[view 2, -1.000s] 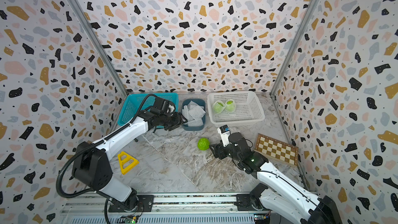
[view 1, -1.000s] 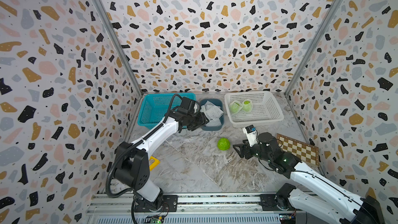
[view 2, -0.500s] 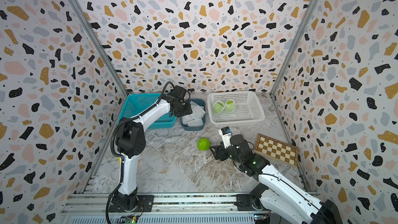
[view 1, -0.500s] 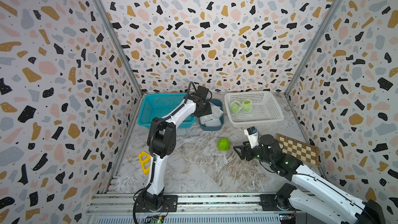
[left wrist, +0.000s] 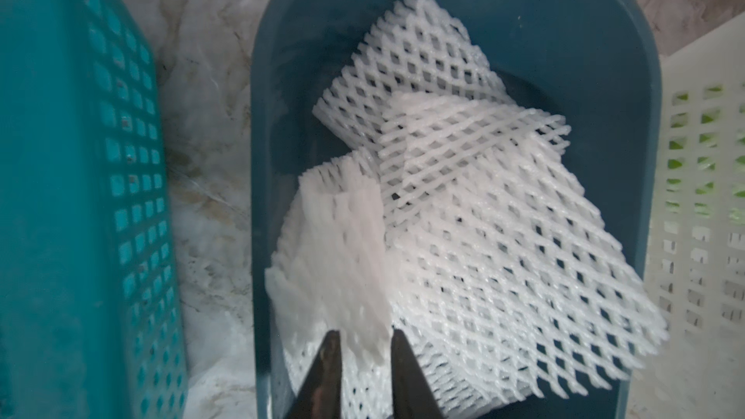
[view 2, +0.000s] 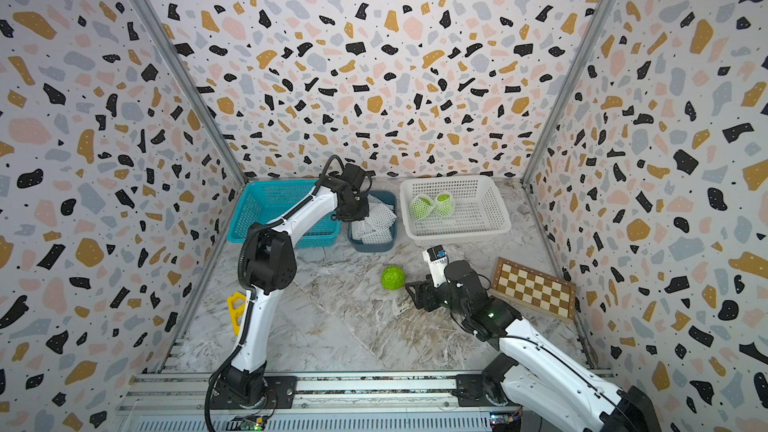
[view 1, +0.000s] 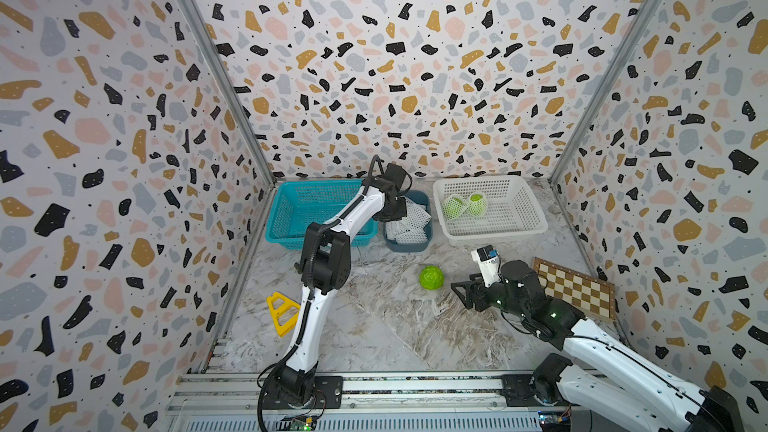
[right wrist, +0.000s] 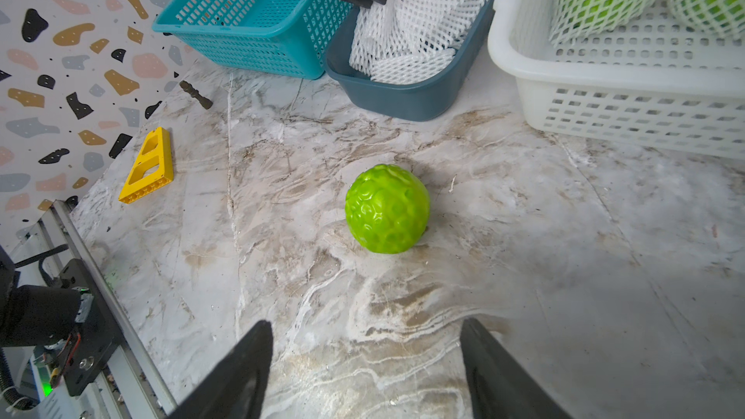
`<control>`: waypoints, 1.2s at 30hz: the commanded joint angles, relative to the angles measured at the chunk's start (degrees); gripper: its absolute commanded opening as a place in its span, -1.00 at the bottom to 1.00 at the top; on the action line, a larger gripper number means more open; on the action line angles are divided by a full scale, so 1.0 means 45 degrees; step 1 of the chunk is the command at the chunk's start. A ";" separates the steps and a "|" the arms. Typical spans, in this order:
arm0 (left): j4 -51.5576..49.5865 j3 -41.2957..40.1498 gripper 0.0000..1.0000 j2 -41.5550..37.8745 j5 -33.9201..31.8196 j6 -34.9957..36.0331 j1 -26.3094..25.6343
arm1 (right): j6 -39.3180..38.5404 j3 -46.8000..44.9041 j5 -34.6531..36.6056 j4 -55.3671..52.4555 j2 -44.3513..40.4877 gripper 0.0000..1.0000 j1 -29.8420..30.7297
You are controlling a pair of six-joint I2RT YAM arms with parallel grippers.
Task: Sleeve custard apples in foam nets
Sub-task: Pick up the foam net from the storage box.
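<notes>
One bare green custard apple [view 1: 431,277] [view 2: 392,277] [right wrist: 387,208] lies on the marble table. My right gripper [view 1: 459,290] [right wrist: 365,340] is open just short of it, with nothing between its fingers. Two more custard apples [view 1: 454,206] [view 1: 476,204] sit sleeved in white nets inside the white basket [view 1: 498,234]. Several foam nets [view 1: 409,222] [left wrist: 483,215] [right wrist: 411,34] fill the dark blue bin [left wrist: 629,155]. My left gripper [view 1: 395,211] [left wrist: 365,340] is down in that bin, its jaws pinched on a folded edge of one foam net [left wrist: 342,243].
An empty teal basket [view 1: 307,209] stands left of the bin. A chessboard [view 1: 573,288] lies at the right wall and a yellow plastic piece [view 1: 282,311] at the left. A small dark chess piece [right wrist: 196,94] lies near the teal basket.
The left arm swung from over the teal basket down into the net bin, and its jaws closed on a net. The right arm barely moved.
</notes>
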 commanded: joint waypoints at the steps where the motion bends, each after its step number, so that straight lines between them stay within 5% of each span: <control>1: -0.0465 0.0561 -0.79 0.0105 -0.0195 0.0422 -0.0014 | -0.0026 0.0204 0.0027 -0.0013 0.0072 0.50 -0.0054; 5: -0.0677 0.0606 -1.00 -0.0158 -0.0579 0.0826 0.0001 | -0.0016 0.0247 0.0003 0.0020 0.0222 0.50 -0.0053; 20: -0.0278 -0.0929 -1.00 -0.3199 -0.0363 0.1655 0.0005 | 0.0208 0.0248 -0.0019 0.0115 0.0275 0.50 -0.0054; 29: 0.0205 -0.2380 -1.00 -0.5008 0.0679 0.2053 0.0006 | 0.0073 0.0524 0.0045 0.0189 0.0461 0.51 -0.0068; 36: 0.1110 -0.4497 -1.00 -0.7058 0.3308 0.2863 -0.0101 | -0.0379 0.1439 -0.0420 0.0046 0.0473 0.55 -0.0523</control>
